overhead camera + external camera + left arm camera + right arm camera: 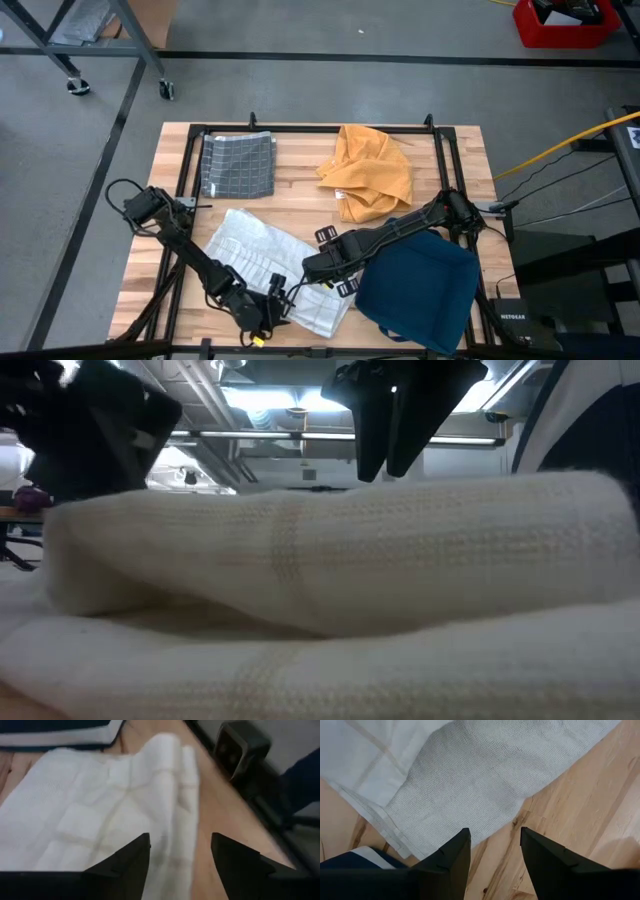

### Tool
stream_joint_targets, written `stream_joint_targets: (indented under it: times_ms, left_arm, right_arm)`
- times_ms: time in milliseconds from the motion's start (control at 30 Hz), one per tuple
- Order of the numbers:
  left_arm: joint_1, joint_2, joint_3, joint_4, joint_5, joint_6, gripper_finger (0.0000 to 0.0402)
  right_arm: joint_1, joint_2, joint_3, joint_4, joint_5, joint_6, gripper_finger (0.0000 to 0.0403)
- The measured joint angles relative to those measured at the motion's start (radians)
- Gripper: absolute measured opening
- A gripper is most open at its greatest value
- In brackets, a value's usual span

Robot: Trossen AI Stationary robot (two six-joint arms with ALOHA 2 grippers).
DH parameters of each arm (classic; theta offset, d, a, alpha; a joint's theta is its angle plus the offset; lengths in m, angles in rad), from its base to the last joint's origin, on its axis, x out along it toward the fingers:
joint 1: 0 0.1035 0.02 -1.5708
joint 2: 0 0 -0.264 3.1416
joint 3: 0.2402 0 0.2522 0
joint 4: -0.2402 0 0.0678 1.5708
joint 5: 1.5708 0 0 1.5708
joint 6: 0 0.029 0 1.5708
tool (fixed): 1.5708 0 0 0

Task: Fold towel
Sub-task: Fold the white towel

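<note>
In the lower middle of the high view, I have the white towel [272,268] lying part-folded on the wooden table [460,160], with my left gripper [262,318] at its bottom edge and my right gripper [330,268] at its right edge. Upper left of the table sits a folded grey checked towel [238,165], upper centre a crumpled orange cloth [370,170], lower right a dark blue fabric bin.

Low view now: the white towel fills the lower two thirds of the frame, a thick folded roll [340,550] across the middle over a flatter layer below. Dark gripper parts hang at top centre and upper left.

Left wrist view: my two dark fingers [127,862] stand apart at the bottom of the frame, nothing between them but the towel's bunched edge [172,795] running up the centre; bare wood to the right.

Right wrist view: fingers [452,857] apart too, gripping nothing, poised over wood just below the towel's edge [470,790]. A strip of the dark blue bin shows at lower left.
</note>
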Motion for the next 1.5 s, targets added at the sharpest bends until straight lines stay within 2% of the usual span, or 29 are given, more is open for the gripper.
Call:
stream_joint_targets:
  times_ms: [233,533,767,967,1067,1233,1400,1500]
  left_arm:
    - [0.019,0.045,0.0,-0.008,0.007,0.023,0.0204]
    - [-0.013,0.051,0.0,0.02,0.031,0.024,0.0204]
    - [-0.008,0.051,0.0,-0.038,0.031,0.033,0.0203]
    - [0.0,0.051,0.0,-0.053,-0.024,0.041,0.0201]
    - [0.0,0.051,0.0,-0.052,-0.041,0.038,0.0184]
    - [-0.007,0.051,0.0,-0.052,-0.041,-0.03,0.0128]
    - [-0.02,0.051,0.0,-0.092,0.028,-0.087,0.0081]
    - [-0.034,0.05,0.002,-0.142,0.035,-0.104,0.0053]
  right_arm:
    - [0.0,0.0,0.0,0.001,0.0,0.0,0.0174]
    - [0.0,0.0,0.0,0.004,0.0,0.0,0.0174]
    - [0.0,0.0,0.0,0.016,0.0,0.0,0.0174]
    - [0.0,0.0,0.0,0.042,0.0,0.0,0.0174]
    - [0.0,0.0,0.0,0.042,0.0,0.0,0.0174]
    - [0.0,0.0,0.0,0.042,0.0,0.0,0.0174]
    - [0.0,0.0,0.0,0.042,0.0,0.0,0.0174]
    - [0.0,0.0,0.0,0.041,0.0,0.0,0.0174]
